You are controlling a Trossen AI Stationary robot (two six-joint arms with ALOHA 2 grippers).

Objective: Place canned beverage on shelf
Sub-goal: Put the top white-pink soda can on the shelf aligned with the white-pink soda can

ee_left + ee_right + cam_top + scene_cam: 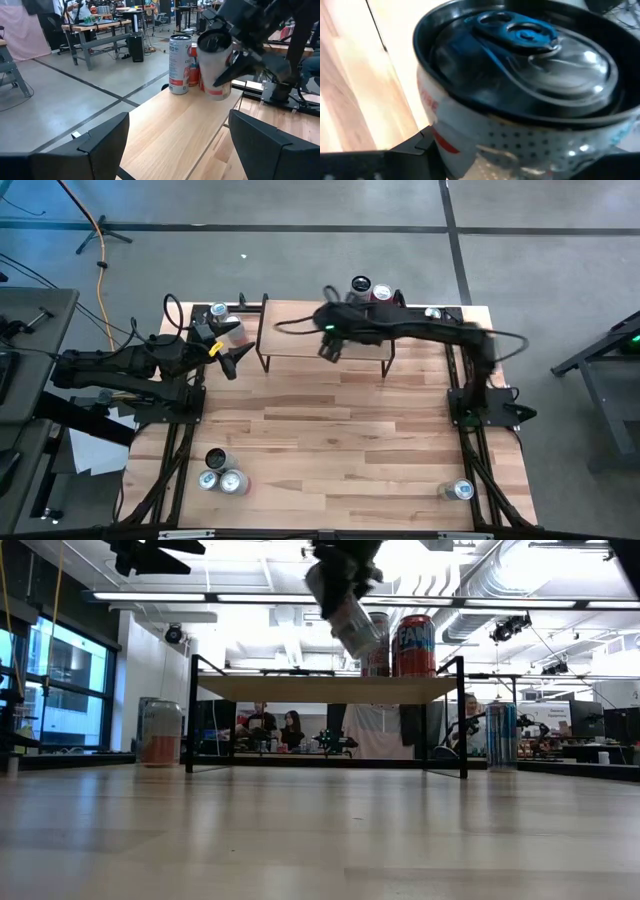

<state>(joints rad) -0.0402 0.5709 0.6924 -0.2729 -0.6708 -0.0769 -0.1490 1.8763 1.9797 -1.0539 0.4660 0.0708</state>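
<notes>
We have the right gripper [330, 346] closed around a white canned beverage [216, 60], carrying it tilted in the air above the shelf [325, 340], so its base can come down onto the plank rather than scrape along it. In the low view the can [352, 615] hangs clear of the light wood top [330, 689], not yet resting on anything. Two other cans [180, 64] already stand upright at the far edge of the shelf, touching or nearly so, and we judge the held one is being brought in near them so the row stays together. Our left gripper [232, 360] waits just beside the shelf's left end with its fingers [102, 142] spread wide and nothing between them, out of the carrying arm's way. More cans [222, 477] stand grouped on the table's near left, one alone [461, 490] near the right, presumably waiting their turn. The can needs levelling before release, or it may tip
</notes>
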